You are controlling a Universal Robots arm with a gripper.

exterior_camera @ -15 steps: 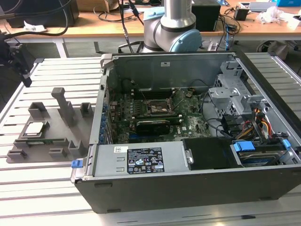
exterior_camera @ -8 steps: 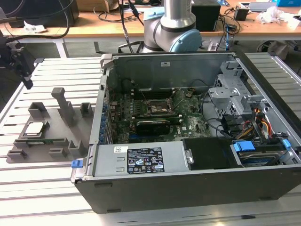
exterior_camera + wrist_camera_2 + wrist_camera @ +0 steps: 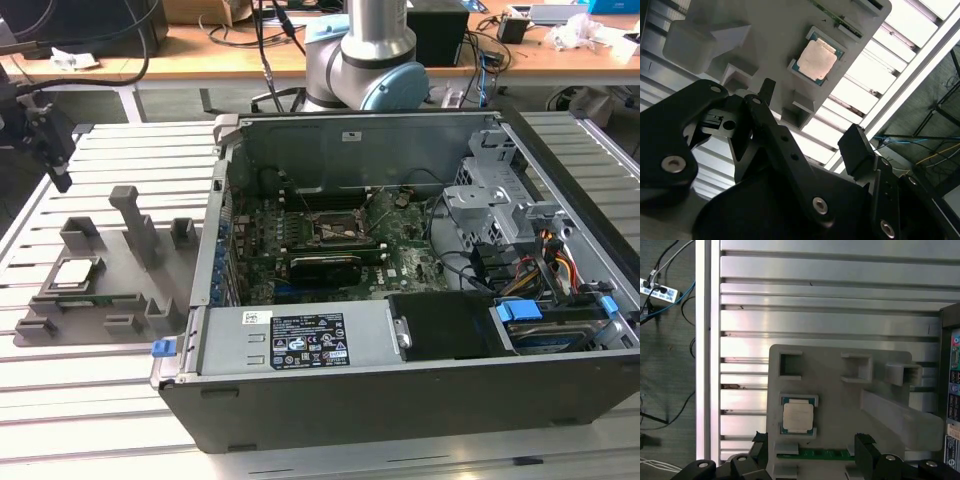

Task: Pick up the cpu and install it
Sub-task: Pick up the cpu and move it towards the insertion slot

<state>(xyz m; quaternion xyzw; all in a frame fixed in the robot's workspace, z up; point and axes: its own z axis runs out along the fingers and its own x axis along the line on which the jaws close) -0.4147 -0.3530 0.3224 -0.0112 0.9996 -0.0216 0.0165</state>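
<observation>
The cpu (image 3: pixel 75 272) is a small square chip with a silvery top, lying flat in a recess of the grey holder tray (image 3: pixel 125 295) at the exterior view's left. Both wrist views look down on the cpu (image 3: pixel 814 61) (image 3: pixel 798 416). My gripper (image 3: pixel 58 165) hangs above the far left of the tray, well clear of the chip. Its black fingers (image 3: pixel 857 145) stand apart, so the gripper (image 3: pixel 812 120) (image 3: pixel 812 445) is open with nothing between them. The open computer case (image 3: pixel 400 380) shows the motherboard socket (image 3: pixel 335 228) near its middle.
The tray carries upright grey blocks (image 3: pixel 135 225) and a green memory stick (image 3: pixel 812 455) beside the cpu. The case's tall walls and a drive cage (image 3: pixel 490 210) stand at the exterior view's right. The arm's base (image 3: pixel 365 60) sits behind the case. Everything rests on a slatted metal table (image 3: pixel 100 400).
</observation>
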